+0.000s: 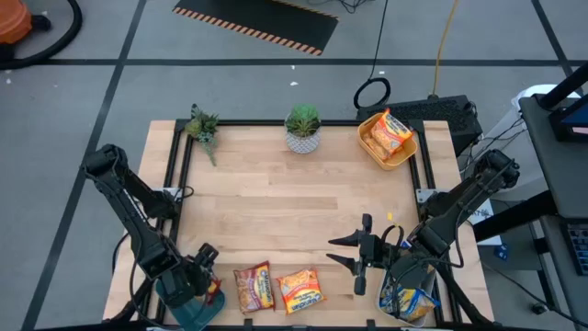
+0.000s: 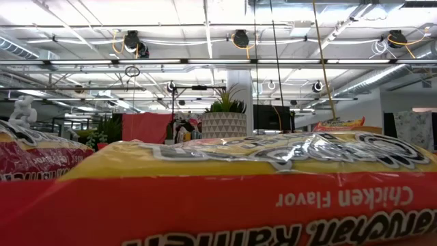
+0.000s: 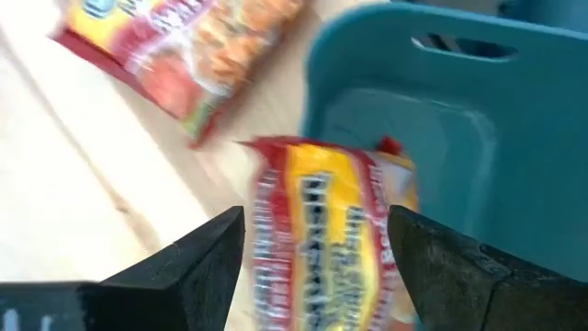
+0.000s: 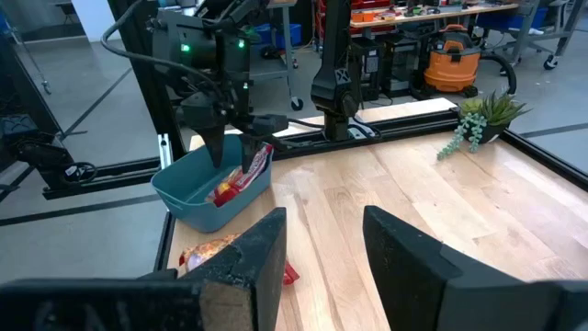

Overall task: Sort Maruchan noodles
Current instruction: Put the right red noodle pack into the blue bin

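My left gripper (image 1: 207,276) (image 3: 317,230) hangs open at the teal bin's (image 1: 188,311) (image 3: 441,119) rim, near the table's near-left corner. A red-and-yellow noodle packet (image 3: 331,230) (image 4: 255,167) sits tilted between its fingers, half over the rim. Two more packets (image 1: 254,287) (image 1: 300,290) lie flat by the near edge and fill the low view (image 2: 225,198). My right gripper (image 1: 342,252) (image 4: 322,239) is open and empty above the table's near-right part. Orange packets (image 1: 390,135) lie in the yellow bin (image 1: 366,138). Blue-and-yellow packets (image 1: 409,302) lie in a pale bin under the right arm. My left gripper stands open from above around the red-and-yellow packet's sides (image 3: 276,239). The view is blurred, and I cannot tell whether a finger touches it. The packet tilts across the teal bin's rim (image 4: 241,184).
A potted plant (image 1: 302,129) stands at the far edge and another with a trailing strand stands at the far-left corner. The yellow bin is at the far right. A black frame (image 1: 276,122) borders the table. Bare wood (image 1: 276,202) spans the middle.
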Robot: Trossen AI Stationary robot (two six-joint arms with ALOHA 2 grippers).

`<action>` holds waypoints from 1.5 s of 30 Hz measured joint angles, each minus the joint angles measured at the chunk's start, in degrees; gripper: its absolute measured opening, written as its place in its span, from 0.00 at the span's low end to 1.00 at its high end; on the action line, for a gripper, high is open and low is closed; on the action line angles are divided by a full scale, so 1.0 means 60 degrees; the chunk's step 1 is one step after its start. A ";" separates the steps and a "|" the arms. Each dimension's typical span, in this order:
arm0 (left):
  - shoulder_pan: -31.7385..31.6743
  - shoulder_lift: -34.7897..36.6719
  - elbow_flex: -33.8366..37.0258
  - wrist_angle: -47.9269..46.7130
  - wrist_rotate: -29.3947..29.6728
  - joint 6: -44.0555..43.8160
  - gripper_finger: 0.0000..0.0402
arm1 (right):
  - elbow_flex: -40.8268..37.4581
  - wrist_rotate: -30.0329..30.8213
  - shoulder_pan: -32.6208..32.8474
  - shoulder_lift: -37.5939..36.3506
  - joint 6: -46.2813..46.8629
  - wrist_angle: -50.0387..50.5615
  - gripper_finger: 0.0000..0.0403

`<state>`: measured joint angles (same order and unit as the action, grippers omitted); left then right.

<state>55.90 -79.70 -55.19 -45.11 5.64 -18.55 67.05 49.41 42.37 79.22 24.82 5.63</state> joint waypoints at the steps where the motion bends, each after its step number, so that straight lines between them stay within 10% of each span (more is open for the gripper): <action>1: 0.0000 0.0000 -0.0031 -0.0019 0.0159 0.0119 0.68 | 0.0000 0.0000 0.0000 0.0000 0.0000 0.0000 0.35; 15: 0.0000 -0.0057 0.0065 -0.0020 0.3823 -0.0423 0.65 | 0.0000 0.0000 0.0000 0.0000 0.0251 0.0244 0.35; 28: 0.0451 -0.1298 0.0079 0.0006 0.2707 0.0694 0.18 | 0.0000 -0.0025 0.0000 0.0000 0.0255 0.0251 0.35; 45: 0.1428 -0.1071 0.0071 0.0632 0.1618 0.0072 0.02 | 0.0000 -0.0029 0.0000 0.0000 0.0260 0.0266 0.35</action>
<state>64.46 -86.13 -54.77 -41.32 15.35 -18.11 67.05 49.23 42.37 79.22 26.38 7.22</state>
